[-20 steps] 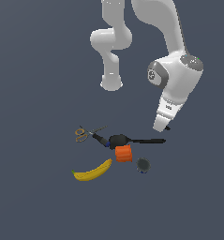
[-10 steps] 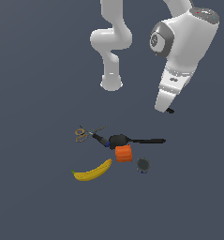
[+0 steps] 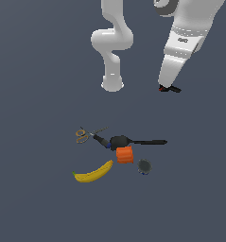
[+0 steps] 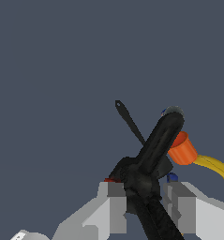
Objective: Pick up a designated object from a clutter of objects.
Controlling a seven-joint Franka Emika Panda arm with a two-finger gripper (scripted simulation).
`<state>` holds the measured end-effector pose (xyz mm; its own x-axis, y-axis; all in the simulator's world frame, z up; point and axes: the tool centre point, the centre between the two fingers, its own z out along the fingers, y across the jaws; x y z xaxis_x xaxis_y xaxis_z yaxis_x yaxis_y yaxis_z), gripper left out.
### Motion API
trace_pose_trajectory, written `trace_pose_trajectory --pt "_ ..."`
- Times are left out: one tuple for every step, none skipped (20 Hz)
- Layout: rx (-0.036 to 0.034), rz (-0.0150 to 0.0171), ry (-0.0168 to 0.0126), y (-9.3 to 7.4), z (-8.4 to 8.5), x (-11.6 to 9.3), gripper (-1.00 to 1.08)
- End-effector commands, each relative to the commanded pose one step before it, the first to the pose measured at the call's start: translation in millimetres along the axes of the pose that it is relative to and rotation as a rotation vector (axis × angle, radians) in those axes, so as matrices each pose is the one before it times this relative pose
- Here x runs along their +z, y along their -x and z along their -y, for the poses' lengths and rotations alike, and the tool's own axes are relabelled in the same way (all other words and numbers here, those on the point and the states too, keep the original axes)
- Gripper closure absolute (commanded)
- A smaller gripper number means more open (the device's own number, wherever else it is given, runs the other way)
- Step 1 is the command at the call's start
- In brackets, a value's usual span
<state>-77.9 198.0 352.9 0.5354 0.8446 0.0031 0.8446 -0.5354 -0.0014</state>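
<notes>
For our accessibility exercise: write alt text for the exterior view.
A white robot arm holds its gripper high above a grey floor, a small black-and-red piece at its tip. Below lie a banana, scissors, orange block, long black utensil and dark cup.

Between the gripper's (image 4: 144, 197) two grey fingers (image 4: 114, 201) sits a short black piece (image 4: 153, 150) with a red spot at one edge, clamped and pointing away from the camera. Behind it lie a thin long black utensil (image 4: 129, 121), an orange ribbed block (image 4: 182, 149) and a banana (image 4: 216, 168).
</notes>
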Motion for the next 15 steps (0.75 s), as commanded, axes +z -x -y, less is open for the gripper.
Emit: trace_pose_trajectory --pt "0.00006 0.00084 -0.00088 4.78 -0.47 -20.88 1.08" --pt "0.00070 0.00048 0.00049 1.45 -0.47 -7.03 1.08" --pt "0.00000 0.00000 0.00000 1.30 -0.37 -6.56 1.08" --pt "0.00068 0.00049 0.00050 1.18 -0.46 -5.98 1.08" --pt "0.00000 0.00000 0.00000 1.05 -0.37 -5.51 1.08" --pt "0.00000 0.00000 0.00000 0.92 -0.37 -4.98 1.08" --pt "0.00068 0.00049 0.00050 0.80 -0.43 -4.40 1.08" --pt "0.00000 0.00000 0.00000 0.69 -0.34 -3.93 1.08" --pt "0.00000 0.00000 0.00000 0.58 -0.31 -3.40 1.08" --pt "0.00068 0.00049 0.00050 0.47 -0.35 -2.82 1.08" --pt "0.00000 0.00000 0.00000 0.38 -0.24 -2.35 1.08" --pt "0.00000 0.00000 0.00000 0.29 -0.19 -1.83 1.08" --pt "0.00000 0.00000 0.00000 0.20 -0.14 -1.30 1.08" --pt "0.00000 0.00000 0.00000 0.12 -0.09 -0.78 1.08" --pt "0.00000 0.00000 0.00000 0.04 -0.03 -0.26 1.08"
